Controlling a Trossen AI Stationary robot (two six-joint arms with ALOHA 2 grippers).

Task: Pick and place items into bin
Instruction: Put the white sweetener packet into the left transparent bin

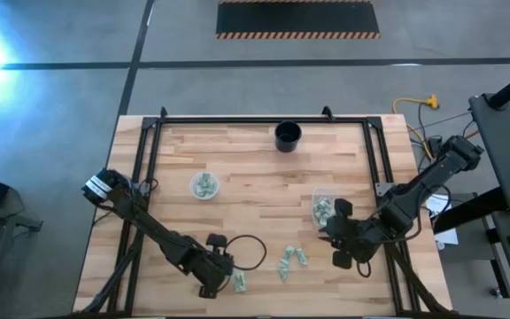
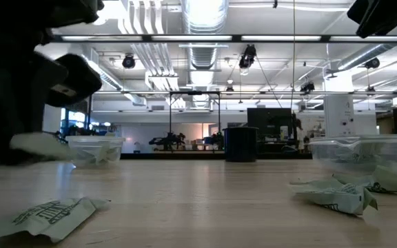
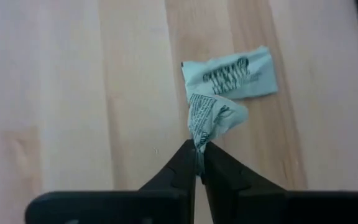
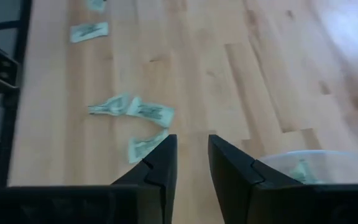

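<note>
Two dark left gripper point(image 3: 199, 163) fingers pinch one small crumpled pale green paper packet point(image 3: 211, 119) with unreadable black print, while the right gripper point(image 4: 192, 157) gapes empty.

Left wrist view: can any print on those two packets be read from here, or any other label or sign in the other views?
Held packet, pinched in the left gripper: dark lines of print, too small to read.
Flat packet on the table: a dark printed block, blurred, not readable.
Packet nearest the low camera: dark print, not readable.
Hazard-striped floor mat: stripes only, no words.
Nothing else legible.
</note>
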